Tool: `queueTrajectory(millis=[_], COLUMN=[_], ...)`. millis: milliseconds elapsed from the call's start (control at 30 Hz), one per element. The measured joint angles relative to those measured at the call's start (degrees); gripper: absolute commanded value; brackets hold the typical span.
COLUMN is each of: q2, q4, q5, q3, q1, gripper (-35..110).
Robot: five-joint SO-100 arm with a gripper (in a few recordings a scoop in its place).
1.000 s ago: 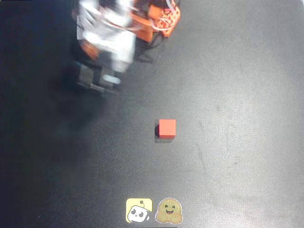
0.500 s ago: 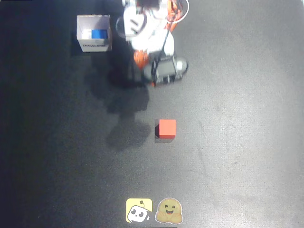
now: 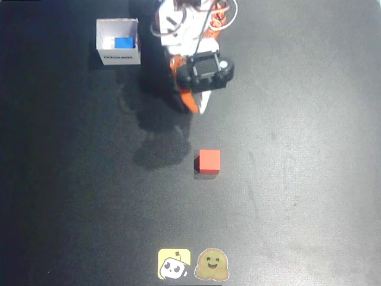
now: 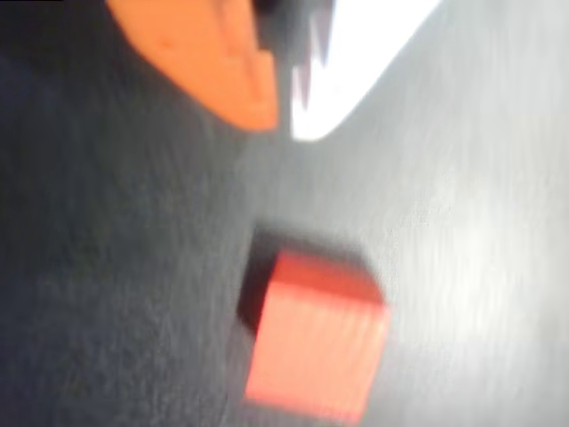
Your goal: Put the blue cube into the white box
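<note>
a line of dark print along the near wall of the white box (image 3: 118, 42), too small to read in the overhead view. two stickers (image 3: 192, 264) at the bottom edge of the table (image 3: 297, 179): a yellow one with a white cartoon robot face, and beside it a tan smiling blob face with hands; no words on either.

inside the box, against its right wall, the blue cube (image 3: 124, 42): small, bright blue, plain matte top, resting on the white floor of the box with bare floor to its left. box square, thin-walled, open at the top, standing at the upper left of the overhead view, well apart from everything else.

to the right of the box, the gripper (image 3: 196, 107) pointing down the picture, with the orange finger (image 4: 209, 58) and the white finger (image 4: 351, 62) nearly meeting at their tips in the wrist view, only a thin dark slit between. jaws close to shut, nothing held. picture blurred there.

below the tips, apart from them, a red cube (image 3: 209, 161) on the dark table, plain faces, near the middle of the overhead view; large and blurred in the wrist view (image 4: 316, 342), casting a dark shadow to its left.
</note>
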Motion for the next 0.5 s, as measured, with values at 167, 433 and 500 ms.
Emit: queueTrajectory(millis=[167,433,500], q2=[0.0,0.2,0.2], q4=[-2.1,12.4,17.1], q5=[4.9,6.5,6.5], q3=[0.7,0.8,0.8], q1=[0.0,0.0,0.0], gripper=[0,0,0])
